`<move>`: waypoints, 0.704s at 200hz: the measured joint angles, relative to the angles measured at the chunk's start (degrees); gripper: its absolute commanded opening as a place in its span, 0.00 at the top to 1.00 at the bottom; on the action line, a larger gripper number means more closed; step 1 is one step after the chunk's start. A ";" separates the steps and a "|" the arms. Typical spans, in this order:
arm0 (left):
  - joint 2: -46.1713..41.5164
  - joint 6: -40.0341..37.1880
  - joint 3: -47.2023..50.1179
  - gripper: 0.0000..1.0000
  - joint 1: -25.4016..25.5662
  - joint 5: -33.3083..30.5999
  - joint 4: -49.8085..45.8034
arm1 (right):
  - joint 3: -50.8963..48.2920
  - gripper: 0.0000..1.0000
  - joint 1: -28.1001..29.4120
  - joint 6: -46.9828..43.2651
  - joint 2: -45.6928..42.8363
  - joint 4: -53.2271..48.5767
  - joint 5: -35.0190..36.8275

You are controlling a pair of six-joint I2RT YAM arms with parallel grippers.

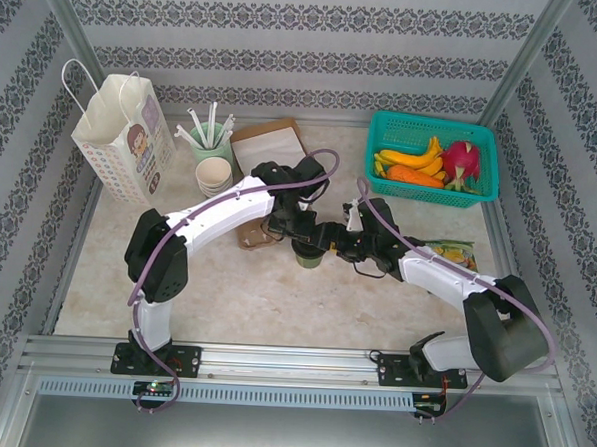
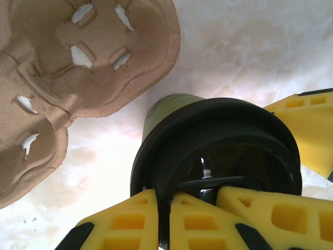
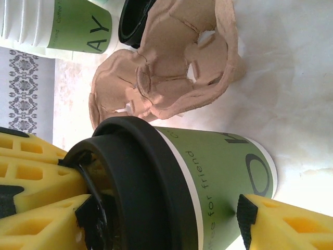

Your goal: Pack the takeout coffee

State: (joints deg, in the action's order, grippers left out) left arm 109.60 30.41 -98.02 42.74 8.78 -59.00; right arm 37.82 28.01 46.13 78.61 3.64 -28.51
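The takeout coffee [image 1: 310,256], an olive-green paper cup with a black lid [image 2: 218,135], stands upright mid-table beside a brown moulded cup carrier [image 1: 256,233]. My left gripper [image 1: 300,236] reaches it from the left and is shut on the lid's rim, one yellow finger [image 2: 119,224] outside and one inside. My right gripper [image 1: 331,243] comes from the right with its jaws wide. In the right wrist view one of its fingertips [image 3: 86,213] rests in the lid's recess and the other pad [image 3: 248,212] sits against the cup's green side [image 3: 223,172].
The carrier [image 2: 78,62] lies just beyond the cup. A white paper bag [image 1: 123,139] stands at the back left, with a stack of lidless cups [image 1: 214,176] and a straw holder [image 1: 211,137] beside it. A teal basket of fruit [image 1: 487,163] sits at the back right.
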 measured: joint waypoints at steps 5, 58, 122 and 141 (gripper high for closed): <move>-0.28 -0.02 0.39 0.88 0.00 0.02 0.33 | 0.00 0.28 0.00 0.02 0.00 0.00 0.00; -2.93 -0.70 3.34 0.78 -0.11 0.07 2.75 | 0.02 0.29 0.02 0.00 0.15 -0.17 0.07; -9.01 -0.94 5.42 0.59 -0.50 -1.31 4.85 | 0.85 0.19 0.37 -0.63 0.37 -1.49 0.66; -12.39 0.83 8.61 0.39 -1.66 -3.78 6.27 | 1.14 0.15 0.39 -1.36 0.22 -2.38 1.16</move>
State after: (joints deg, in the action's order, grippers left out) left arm 97.21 31.24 -89.41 41.08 4.99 -52.73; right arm 38.96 28.40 44.77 78.83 1.26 -27.35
